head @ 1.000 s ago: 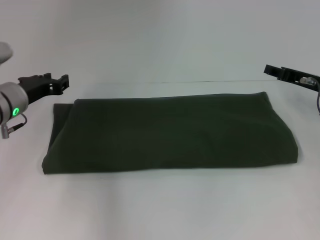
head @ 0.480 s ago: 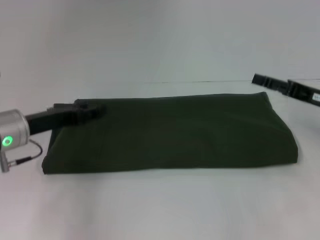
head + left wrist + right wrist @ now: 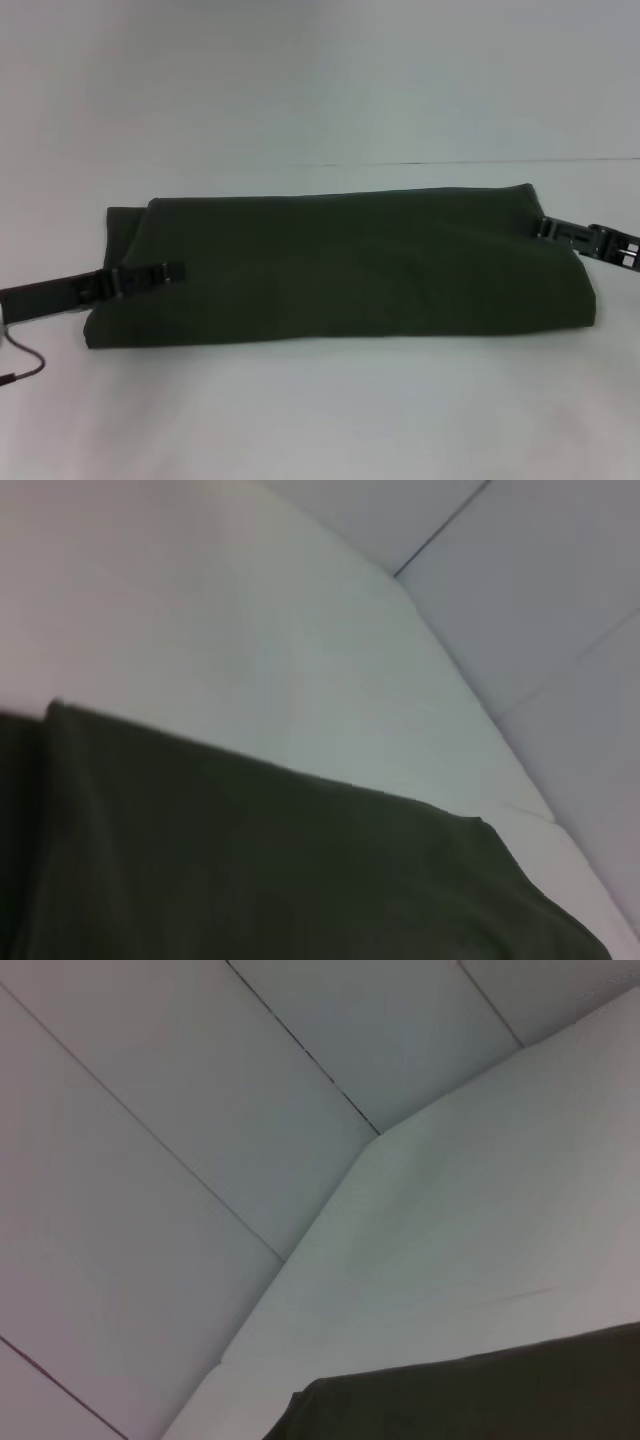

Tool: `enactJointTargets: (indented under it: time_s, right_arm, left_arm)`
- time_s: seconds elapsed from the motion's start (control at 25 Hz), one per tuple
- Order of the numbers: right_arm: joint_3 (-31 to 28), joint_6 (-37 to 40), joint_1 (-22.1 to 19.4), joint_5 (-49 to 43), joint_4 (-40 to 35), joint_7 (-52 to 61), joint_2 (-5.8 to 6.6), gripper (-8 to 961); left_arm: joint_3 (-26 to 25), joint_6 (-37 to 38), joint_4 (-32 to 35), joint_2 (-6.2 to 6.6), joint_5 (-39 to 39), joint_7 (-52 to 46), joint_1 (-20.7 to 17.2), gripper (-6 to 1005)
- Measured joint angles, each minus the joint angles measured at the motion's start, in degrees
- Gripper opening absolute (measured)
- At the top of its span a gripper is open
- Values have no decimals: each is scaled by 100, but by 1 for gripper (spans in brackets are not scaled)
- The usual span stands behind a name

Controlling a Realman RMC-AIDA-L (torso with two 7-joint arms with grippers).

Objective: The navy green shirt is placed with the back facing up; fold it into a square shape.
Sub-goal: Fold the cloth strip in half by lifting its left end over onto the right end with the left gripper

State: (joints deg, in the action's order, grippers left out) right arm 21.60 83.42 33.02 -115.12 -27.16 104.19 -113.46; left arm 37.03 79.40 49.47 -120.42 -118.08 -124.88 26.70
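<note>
Where the white worktop [image 3: 320,420] carries it, the dark olive-green cotton shirt [image 3: 340,265] is laid as a long folded band, stretched crosswise across the middle, its plain side up and no lettering seen. Its long front fold is set parallel to the worktop's front edge, and its back edge is well short of the worktop's rear edge, where the pale wall panels [image 3: 200,1110] begin. No container is seen on the worktop.

The left gripper [image 3: 150,274] is brought low over the shirt's left end, near the front-left corner of the cloth, its dark fingertips lying on or above the fabric; contact cannot be settled. The right gripper [image 3: 550,228] is placed at the shirt's right end, near the back-right corner of the cloth, either touching its edge or clear of it. Whether either pincer is spread or pressed together cannot be told.

Only cloth, worktop and pale wall panels are shown in the left wrist view: the shirt [image 3: 250,870] with 1 layered fold edge. A corner of the shirt [image 3: 480,1400] well short of the worktop's rear edge is shown in the right wrist view.
</note>
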Motion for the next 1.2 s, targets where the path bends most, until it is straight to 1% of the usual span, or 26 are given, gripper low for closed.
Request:
enactJointTargets:
  time_s: [0.12,0.32,0.44,0.64,0.8,0.96,1.08,1.2]
  right_arm:
    - [39,5,-30,-1,-4,-22,0,824]
    - [363,10,5,-3,-17,10,41,825]
    - [478,-2,35,-3,-17,11,47,825]
    - [490,-11,69,4,-19,13,67,825]
    - [485,-29,84,24,-43,13,83,825]
    - [459,-40,84,27,-87,14,86,824]
    - [442,-47,89,33,-91,48,99,824]
    - [440,-54,90,35,-91,84,104,824]
  left_arm:
    - [-2,72,-139,133,0,-384,-77,686]
    - [-4,104,-483,272,0,-675,-99,685]
    - [10,125,-639,293,-1,-733,-82,684]
    - [35,131,-745,296,-63,-968,-67,683]
    - [10,152,-768,332,-66,-1156,-68,683]
    - [13,110,-931,417,-66,-1296,-73,682]
    - [-7,-17,-1182,515,-67,-1353,-65,682]
    - [-5,-170,-1290,546,-67,-1411,-75,682]
